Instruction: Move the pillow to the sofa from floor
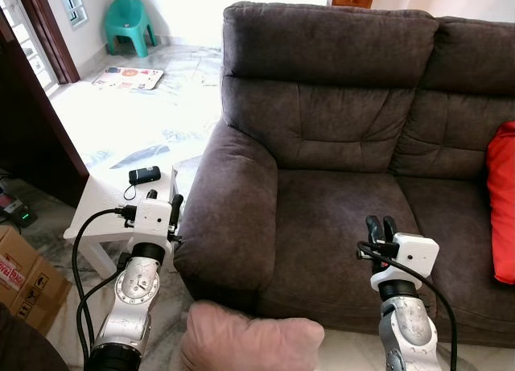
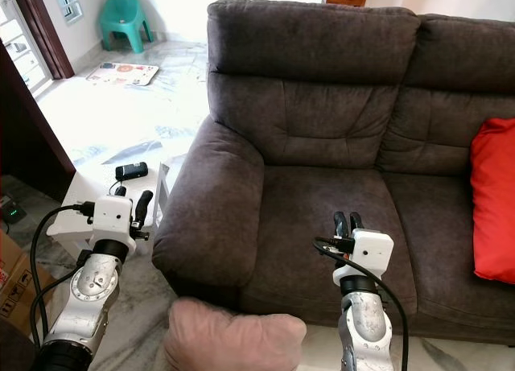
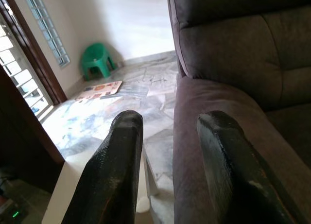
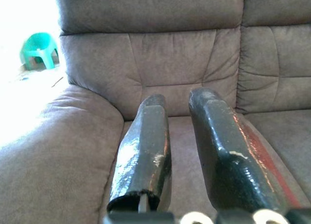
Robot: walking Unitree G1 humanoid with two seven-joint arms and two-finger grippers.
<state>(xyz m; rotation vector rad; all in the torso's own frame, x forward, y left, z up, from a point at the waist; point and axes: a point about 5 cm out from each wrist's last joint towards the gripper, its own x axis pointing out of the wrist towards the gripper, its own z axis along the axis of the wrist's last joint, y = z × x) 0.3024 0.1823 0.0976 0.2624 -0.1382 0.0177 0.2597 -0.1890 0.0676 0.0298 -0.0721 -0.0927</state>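
A pale pink pillow (image 1: 249, 339) lies on the floor against the front of the dark brown sofa (image 1: 338, 202), at the bottom of the head views between my two arms. My left gripper (image 1: 163, 199) is raised beside the sofa's left armrest (image 3: 214, 102), open and empty. Over the front edge of the seat cushion, my right gripper (image 1: 380, 223) is held up with its fingers a narrow gap apart and nothing between them. Both grippers are above the pillow and clear of it.
A red cushion (image 1: 503, 202) rests on the sofa's right side. A low white table (image 1: 105, 202) with a black device (image 1: 144, 175) stands left of the armrest. A cardboard box (image 1: 20, 270) sits at the left edge. A green chair (image 1: 129, 21) is far back.
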